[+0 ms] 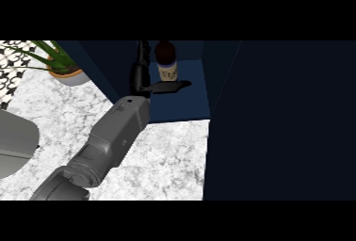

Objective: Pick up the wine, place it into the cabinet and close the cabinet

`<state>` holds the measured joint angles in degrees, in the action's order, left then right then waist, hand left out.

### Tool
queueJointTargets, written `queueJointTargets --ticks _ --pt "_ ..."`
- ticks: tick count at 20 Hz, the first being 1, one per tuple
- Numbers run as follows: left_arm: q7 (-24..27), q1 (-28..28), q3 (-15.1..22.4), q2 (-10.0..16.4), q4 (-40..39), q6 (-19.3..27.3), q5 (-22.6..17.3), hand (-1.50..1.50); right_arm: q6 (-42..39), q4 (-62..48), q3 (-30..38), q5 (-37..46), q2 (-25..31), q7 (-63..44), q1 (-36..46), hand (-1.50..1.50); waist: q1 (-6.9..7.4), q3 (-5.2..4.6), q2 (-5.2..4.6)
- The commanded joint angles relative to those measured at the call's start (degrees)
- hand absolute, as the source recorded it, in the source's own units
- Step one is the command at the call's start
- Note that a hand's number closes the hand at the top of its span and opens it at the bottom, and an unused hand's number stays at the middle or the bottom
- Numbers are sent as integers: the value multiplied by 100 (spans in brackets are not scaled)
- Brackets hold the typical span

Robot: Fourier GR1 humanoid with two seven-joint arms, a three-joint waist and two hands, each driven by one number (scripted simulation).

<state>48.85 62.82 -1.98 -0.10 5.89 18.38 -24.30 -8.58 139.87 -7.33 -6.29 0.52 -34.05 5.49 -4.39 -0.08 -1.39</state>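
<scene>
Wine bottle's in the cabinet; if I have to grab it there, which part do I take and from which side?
I'd take the wine bottle round its labelled body, coming in from the cabinet's open front on the bottle's left, where the left hand is, fingers straight. It stands upright, so the round side lets fingers and thumb wrap it; the cabinet closes off the far side.

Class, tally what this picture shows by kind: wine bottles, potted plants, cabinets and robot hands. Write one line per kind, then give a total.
wine bottle: 1
potted plant: 1
cabinet: 1
left robot hand: 1
Total: 4
</scene>
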Motion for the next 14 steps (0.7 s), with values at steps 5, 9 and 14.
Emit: queueJointTargets --ticks 5,9,14 --pt "79 -330 -88 10 100 -449 -344 -150 68 686 145 -357 115 -499 -218 -150 95 2 76" --pt "22 -369 44 10 164 -532 -578 -150 134 288 -144 -101 -47 -225 -162 -150 113 2 93" --pt "20 -641 599 10 511 -405 -1039 -150 165 -180 -99 -37 -50 -42 269 -150 81 4 118"
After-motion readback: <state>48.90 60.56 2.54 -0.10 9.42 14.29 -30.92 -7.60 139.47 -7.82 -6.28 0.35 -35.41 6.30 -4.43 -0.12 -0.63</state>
